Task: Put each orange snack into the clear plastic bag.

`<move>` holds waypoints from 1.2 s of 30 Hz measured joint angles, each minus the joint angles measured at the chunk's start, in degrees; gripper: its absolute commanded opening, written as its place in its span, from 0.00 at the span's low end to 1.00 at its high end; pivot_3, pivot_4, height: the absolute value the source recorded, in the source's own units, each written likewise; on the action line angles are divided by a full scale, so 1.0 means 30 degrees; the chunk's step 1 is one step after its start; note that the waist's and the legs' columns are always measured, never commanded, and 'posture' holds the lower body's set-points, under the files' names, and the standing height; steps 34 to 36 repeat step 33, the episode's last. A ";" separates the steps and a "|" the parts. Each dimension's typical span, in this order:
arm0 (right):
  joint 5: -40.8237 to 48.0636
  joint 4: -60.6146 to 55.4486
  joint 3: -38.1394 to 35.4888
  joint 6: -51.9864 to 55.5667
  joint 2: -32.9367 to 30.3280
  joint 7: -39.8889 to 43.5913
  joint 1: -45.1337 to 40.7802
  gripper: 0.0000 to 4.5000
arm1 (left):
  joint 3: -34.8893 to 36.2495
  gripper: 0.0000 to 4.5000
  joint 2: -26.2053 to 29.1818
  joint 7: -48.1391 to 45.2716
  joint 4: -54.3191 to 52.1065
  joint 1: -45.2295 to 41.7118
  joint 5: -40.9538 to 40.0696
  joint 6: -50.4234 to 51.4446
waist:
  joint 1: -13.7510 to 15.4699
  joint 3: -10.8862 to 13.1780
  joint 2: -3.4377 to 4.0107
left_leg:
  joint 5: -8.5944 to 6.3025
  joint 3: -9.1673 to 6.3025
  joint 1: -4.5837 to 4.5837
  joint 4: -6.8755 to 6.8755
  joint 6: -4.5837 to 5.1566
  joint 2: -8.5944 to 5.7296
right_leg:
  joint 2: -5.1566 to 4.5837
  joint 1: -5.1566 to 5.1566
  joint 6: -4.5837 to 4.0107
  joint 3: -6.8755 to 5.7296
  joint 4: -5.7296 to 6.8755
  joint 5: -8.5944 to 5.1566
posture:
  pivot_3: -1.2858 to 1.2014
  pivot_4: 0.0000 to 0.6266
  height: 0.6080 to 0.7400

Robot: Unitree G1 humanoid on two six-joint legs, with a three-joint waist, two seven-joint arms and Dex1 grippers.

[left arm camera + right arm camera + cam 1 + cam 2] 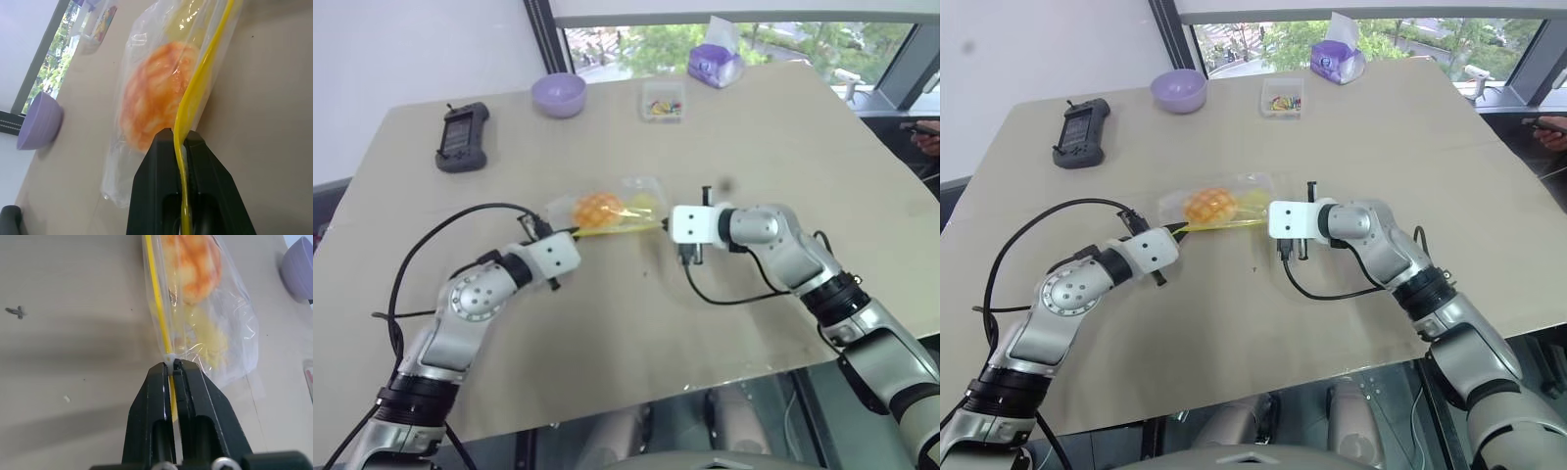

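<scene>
The clear plastic bag point(628, 186) lies in the middle of the table, its yellow zip strip point(203, 73) held up along the near edge. An orange snack point(594, 208) with a criss-cross top sits inside it, beside a paler yellow piece point(208, 328). My left gripper point(180, 134) is shut on the zip strip at the bag's left end. At the right end my right gripper point(171, 363) pinches the same strip, its fingers nearly together around it. Both grippers sit low over the table, pointing toward each other with the strip stretched between them.
At the far side of the table stand a purple bowl point(558, 94), a small clear box of coloured bits point(663, 100) and a purple tissue pack point(715, 64). A black controller point(462, 137) lies far left. Black cables loop by both arms.
</scene>
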 measured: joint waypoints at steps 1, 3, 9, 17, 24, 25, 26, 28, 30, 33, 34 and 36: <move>-0.0107 0.0232 -0.0098 0.0095 -0.0386 0.0117 0.0022 0.33 | 0.0290 0.22 -0.0031 -0.0132 -0.0018 0.0183 -0.0385 0.0015 | 0.0015 0.0000 0.0000 | 0.0000 0.0000 -0.0003 0.0001 0.0000 0.0000 | -0.0001 0.0000 0.0000 -0.0001 -0.0003 0.0000 | 0.52 0.24 0.97; -0.0019 0.0416 -0.0458 0.0061 -0.0605 0.0116 0.0230 0.40 | 0.0686 0.27 -0.0222 -0.0481 -0.0238 0.0327 -0.1246 0.0104 | 0.0036 0.0000 -0.0001 | 0.0000 -0.0004 -0.0009 0.0001 0.0000 0.0000 | -0.0003 0.0000 0.0000 -0.0006 -0.0008 0.0000 | 0.52 0.24 0.97; 0.2759 -0.1515 -0.2052 0.0371 -0.0595 0.1375 0.1925 0.40 | 0.1847 0.27 -0.0693 -0.2819 -0.3408 0.1756 -0.6366 0.2723 | -0.0017 0.0000 -0.0001 | 0.0000 -0.0004 -0.0017 -0.0005 0.0000 0.0004 | -0.0007 -0.0010 0.0000 0.0002 -0.0013 0.0000 | 0.52 0.24 0.97; 1.1478 -0.3235 -0.9966 0.4125 -0.4744 0.5055 0.6516 0.40 | 0.9974 0.27 0.2508 -0.6309 -0.7335 0.7930 -1.4611 1.2540 | 0.0278 0.0040 0.0013 | -0.0004 0.0000 0.0026 -0.0022 0.0006 0.0015 | 0.0001 0.0045 -0.0003 0.0012 -0.0039 -0.0002 | 0.52 0.24 0.97; 1.5069 0.0322 -1.4779 0.5750 -0.8754 0.8326 0.7916 0.40 | 1.6054 0.27 0.2566 -0.7108 -0.6190 0.9838 -1.5508 1.3732 | 0.0495 0.0048 0.0027 | -0.0015 0.0065 0.0046 -0.0036 0.0018 0.0029 | -0.0022 0.0057 -0.0005 0.0042 -0.0061 -0.0002 | 0.52 0.24 0.97; 1.5280 0.0639 -1.5037 0.5895 -0.9101 0.8665 0.7899 0.40 | 1.6336 0.27 0.2556 -0.7267 -0.6285 1.0024 -1.5610 1.3777 | 0.0496 0.0048 0.0027 | -0.0015 0.0070 0.0046 -0.0037 0.0018 0.0033 | -0.0058 0.0058 -0.0004 0.0045 -0.0063 -0.0002 | 0.52 0.24 0.97; 1.5728 0.1689 -1.5517 0.5907 -0.9888 0.9705 0.7724 0.40 | 1.7038 0.27 0.2456 -0.7695 -0.6646 1.0586 -1.5872 1.3788 | 0.0502 0.0048 0.0025 | -0.0015 0.0075 0.0045 -0.0035 0.0018 0.0037 | -0.0082 0.0059 -0.0004 0.0042 -0.0065 -0.0001 | 0.52 0.24 0.97; 1.5905 0.2224 -1.5551 0.5849 -0.9972 1.0354 0.7556 0.40 | 1.7324 0.27 0.2278 -0.8017 -0.6741 1.0902 -1.6138 1.3784 | 0.0509 0.0048 0.0025 | -0.0017 0.0093 0.0048 -0.0037 0.0017 0.0054 | -0.0084 0.0059 -0.0005 0.0046 -0.0061 0.0000 | 0.52 0.24 0.97; 1.5898 0.3100 -1.5535 0.5691 -1.0273 1.0847 0.7332 0.40 | 1.7803 0.27 0.1887 -0.8515 -0.7048 1.1523 -1.6482 1.3699 | 0.0495 0.0050 0.0024 | -0.0030 0.0116 0.0042 -0.0037 0.0038 0.0055 | -0.0088 0.0057 -0.0003 0.0060 -0.0082 0.0000 | 0.52 0.24 0.97; 1.5862 0.3858 -1.5537 0.5337 -1.0501 1.1205 0.6834 0.40 | 1.7957 0.27 0.1648 -0.8928 -0.7234 1.1969 -1.6650 1.3597 | 0.0526 0.0050 0.0025 | -0.0038 0.0124 0.0043 -0.0036 0.0049 0.0058 | -0.0090 0.0059 -0.0004 0.0060 -0.0091 0.0000 | 0.52 0.24 0.97; 1.5862 0.3858 -1.5537 0.5337 -1.0501 1.1205 0.6834 0.40 | 1.7957 0.27 0.1648 -0.8928 -0.7234 1.1969 -1.6650 1.3597 | 0.0526 0.0050 0.0025 | -0.0038 0.0124 0.0043 -0.0036 0.0049 0.0058 | -0.0090 0.0059 -0.0004 0.0060 -0.0091 0.0000 | 0.52 0.24 0.97; 1.5862 0.3858 -1.5537 0.5337 -1.0501 1.1205 0.6834 0.40 | 1.7957 0.27 0.1648 -0.8928 -0.7234 1.1969 -1.6650 1.3597 | 0.0526 0.0050 0.0025 | -0.0038 0.0124 0.0043 -0.0036 0.0049 0.0058 | -0.0090 0.0059 -0.0004 0.0060 -0.0091 0.0000 | 0.52 0.24 0.97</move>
